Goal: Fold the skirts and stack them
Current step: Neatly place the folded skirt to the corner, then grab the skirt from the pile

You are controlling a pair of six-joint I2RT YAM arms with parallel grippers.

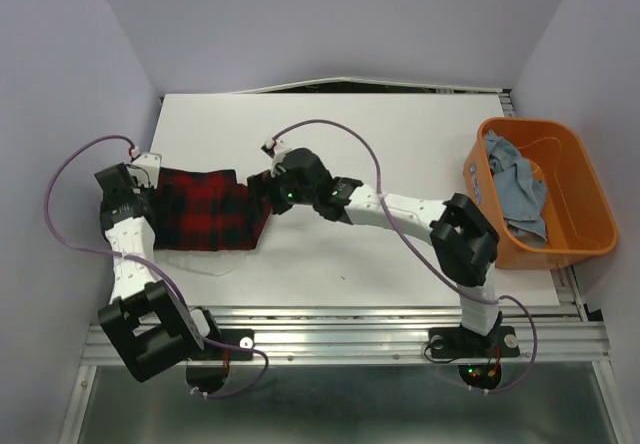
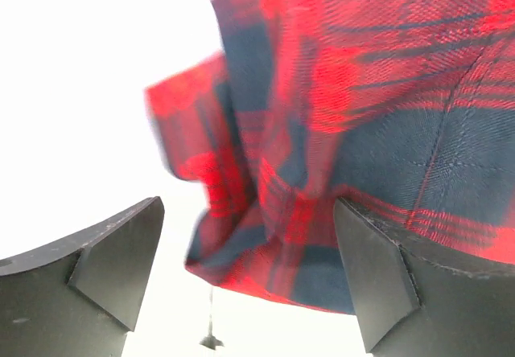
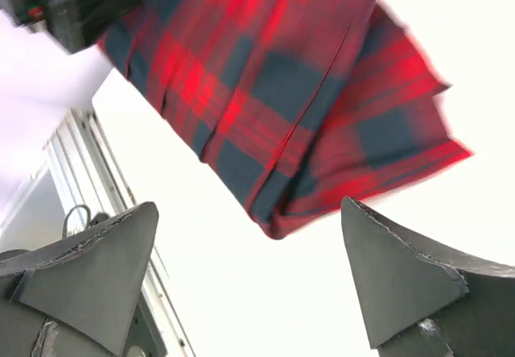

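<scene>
- Plaid skirt (image 1: 205, 209), red and black woven cloth, lay flattened into a rough rectangle on the left part of the white table (image 1: 400, 144), its long side running left to right.
- In the left wrist view the plaid skirt (image 2: 362, 116) showed a rumpled, layered corner with a loose thread hanging from the hem. In the right wrist view its other end (image 3: 273, 92) showed pleats and a folded edge, blurred.
- Left gripper (image 1: 148, 179) sat at the skirt's left end. Its dark, wedge-shaped fingers (image 2: 113, 252) stood wide apart, with the cloth corner between them and nothing clamped.
- Right gripper (image 1: 262, 189) sat at the skirt's right end. Its fingers (image 3: 105, 268) were likewise spread wide over the edge of the cloth, gripping nothing.
- Orange plastic tub (image 1: 600, 214), rounded and rectangular, stood at the table's right edge, well apart from the plaid skirt.
- Inside the tub lay a crumpled light blue cloth (image 1: 515, 184), bunched against its left wall. I could not tell its buttons or shape.
</scene>
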